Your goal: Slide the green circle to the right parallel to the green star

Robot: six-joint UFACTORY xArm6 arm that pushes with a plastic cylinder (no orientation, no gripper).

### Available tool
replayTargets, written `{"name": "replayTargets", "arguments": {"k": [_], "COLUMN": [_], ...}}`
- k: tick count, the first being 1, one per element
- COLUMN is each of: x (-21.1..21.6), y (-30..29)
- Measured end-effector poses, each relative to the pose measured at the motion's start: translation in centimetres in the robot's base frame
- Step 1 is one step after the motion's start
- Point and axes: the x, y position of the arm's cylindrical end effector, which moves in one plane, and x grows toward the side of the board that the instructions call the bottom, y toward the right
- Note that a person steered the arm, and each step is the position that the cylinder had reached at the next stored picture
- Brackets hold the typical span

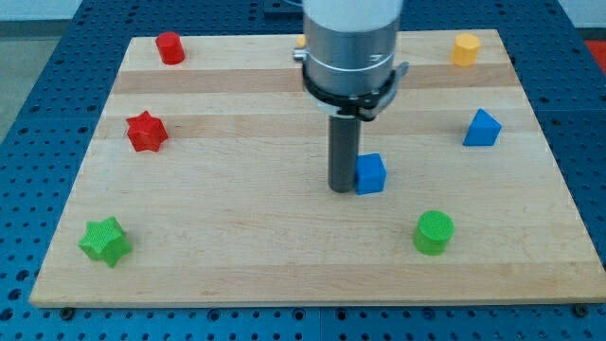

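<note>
The green circle [435, 232] is a short cylinder near the view's bottom, right of centre. The green star [104, 241] lies at the view's bottom left, at about the same height in the view as the circle. My tip [342, 188] stands near the board's middle, up and to the left of the green circle and well apart from it. It is right beside a blue cube [370, 173], on the cube's left; I cannot tell whether they touch.
A red star [146, 131] lies at the left, a red cylinder [170, 47] at the top left. A yellow block [465, 48] is at the top right, a blue block [481, 128] at the right. An orange bit [299, 42] shows behind the arm.
</note>
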Motion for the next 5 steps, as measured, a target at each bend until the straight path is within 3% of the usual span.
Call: {"name": "replayTargets", "arguments": {"k": [2,5], "x": [0.6,5.6], "y": [6.0,12.0]}}
